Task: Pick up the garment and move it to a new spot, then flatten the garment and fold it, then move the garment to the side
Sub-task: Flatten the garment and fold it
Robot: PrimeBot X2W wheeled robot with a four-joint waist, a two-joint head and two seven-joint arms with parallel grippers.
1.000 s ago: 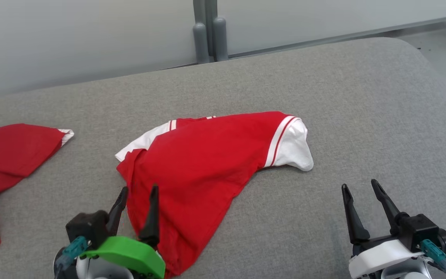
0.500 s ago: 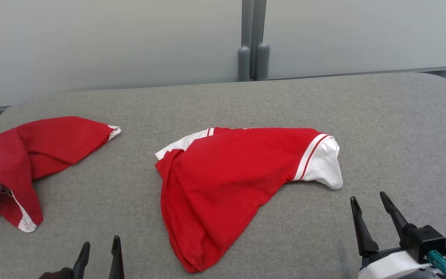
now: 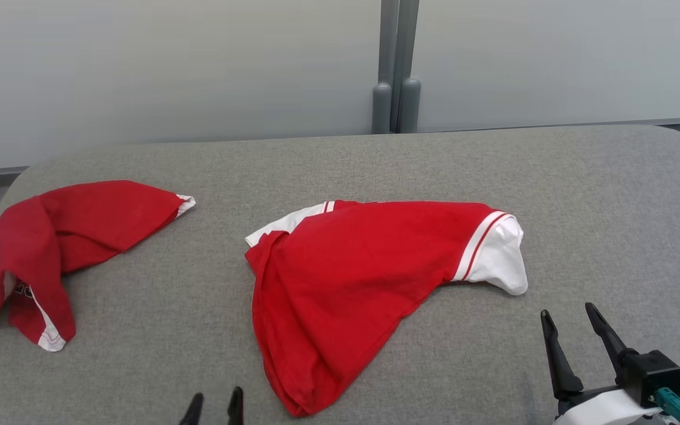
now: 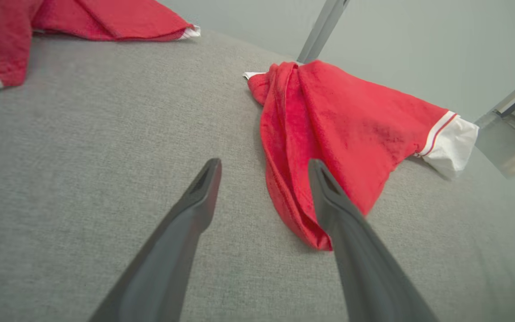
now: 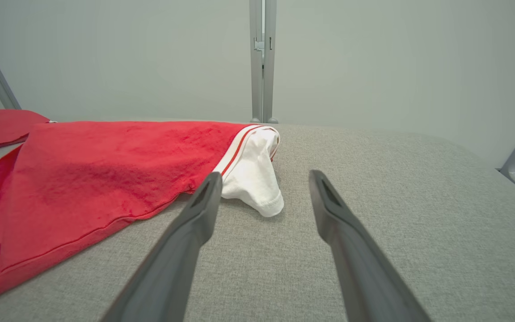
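- Well to the left of the garment [image 3: 363, 271] lies a second red garment [image 3: 51, 236], crumpled at the table's left end. The two look alike, so a reach that drifts left could lift the wrong one.
- The left gripper [image 3: 217, 394] sits just off the garment's near-left tip. Its fingers are spread wide, with nothing between them. The cloth there is doubled over, so closing on that tip would likely catch several layers at once, and the garment would rise bunched rather than open.
- The garment itself lies mid-table [image 3: 611, 195], folded into a rough wedge and not yet flattened.
- The white sleeve [image 3: 496, 260] sticks out at the garment's right end. A pull from one side alone may drag that sleeve underneath.
- The right gripper [image 3: 568, 310] waits to the near-right of the garment, apart from it, equally wide and empty. If it pinches low, it may scrape the grey cover instead of taking cloth.
- The left wrist view shows ridged, stacked folds along the garment's left edge [image 4: 280, 134]. The head view flattens these into plain red.
- The right wrist view shows the sleeve's open cuff [image 5: 262, 179] standing puffed off the table and the hem line [image 5: 83, 237] lying on it. From above that height is lost.
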